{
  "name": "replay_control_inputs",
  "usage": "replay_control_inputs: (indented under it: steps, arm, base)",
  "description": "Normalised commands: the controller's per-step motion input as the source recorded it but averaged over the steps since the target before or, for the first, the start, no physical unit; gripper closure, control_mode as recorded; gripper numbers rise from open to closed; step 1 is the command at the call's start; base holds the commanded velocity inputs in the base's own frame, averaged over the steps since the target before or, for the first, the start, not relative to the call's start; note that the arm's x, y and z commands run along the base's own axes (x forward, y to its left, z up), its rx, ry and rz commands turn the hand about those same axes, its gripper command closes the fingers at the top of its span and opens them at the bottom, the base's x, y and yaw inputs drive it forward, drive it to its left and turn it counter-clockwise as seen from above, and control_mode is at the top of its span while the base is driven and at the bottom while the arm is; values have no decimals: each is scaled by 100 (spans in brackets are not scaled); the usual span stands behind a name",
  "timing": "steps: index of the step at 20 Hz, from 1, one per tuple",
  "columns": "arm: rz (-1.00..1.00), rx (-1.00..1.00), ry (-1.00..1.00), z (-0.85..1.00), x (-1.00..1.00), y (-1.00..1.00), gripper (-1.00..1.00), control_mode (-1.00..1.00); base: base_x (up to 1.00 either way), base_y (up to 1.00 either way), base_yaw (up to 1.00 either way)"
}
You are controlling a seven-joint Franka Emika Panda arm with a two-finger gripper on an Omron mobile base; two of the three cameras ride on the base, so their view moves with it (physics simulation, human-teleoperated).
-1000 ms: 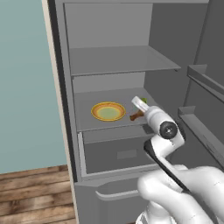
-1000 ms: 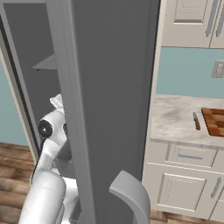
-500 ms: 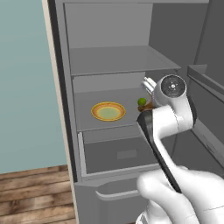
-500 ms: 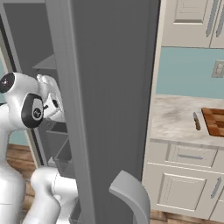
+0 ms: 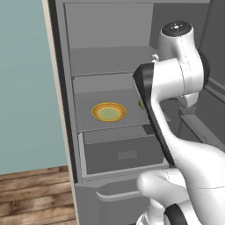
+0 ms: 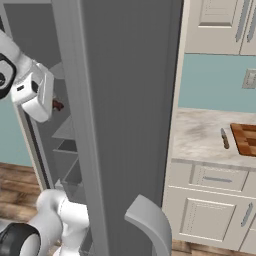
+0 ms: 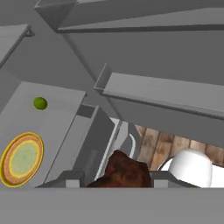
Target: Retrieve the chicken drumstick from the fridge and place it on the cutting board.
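The brown chicken drumstick point(image 7: 123, 169) sits between my gripper's point(image 7: 118, 178) fingers, which are shut on it, in the hand view. In the right base view the drumstick point(image 6: 57, 105) shows as a small brown bit just right of my white hand, just in front of the fridge shelves and held in the air. The grey fridge point(image 5: 103, 94) stands open, its thick door point(image 6: 125, 100) to the right of my arm. The checkered cutting board point(image 6: 246, 139) lies on the counter at the far right.
A yellow-rimmed plate point(image 5: 108, 112) and a small green lime point(image 7: 40, 103) rest on the middle shelf, above the pull-out drawer point(image 5: 123, 151). A brown-handled knife point(image 6: 224, 138) lies left of the board. Cream cabinets point(image 6: 215, 215) run under the counter.
The hand closed on the drumstick, lifted it off the shelf and drew back out of the fridge as the arm rose. The plate stayed put.
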Motion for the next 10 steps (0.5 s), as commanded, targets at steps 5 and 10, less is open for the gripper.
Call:
replay_control_inputs:
  steps: [5,10]
  arm:
    - [0,0,-27,22,-76,0,100,-100]
    - [0,0,-5,2,-9,0,100,-100]
  base:
    - [0,0,0]
    - [0,0,0]
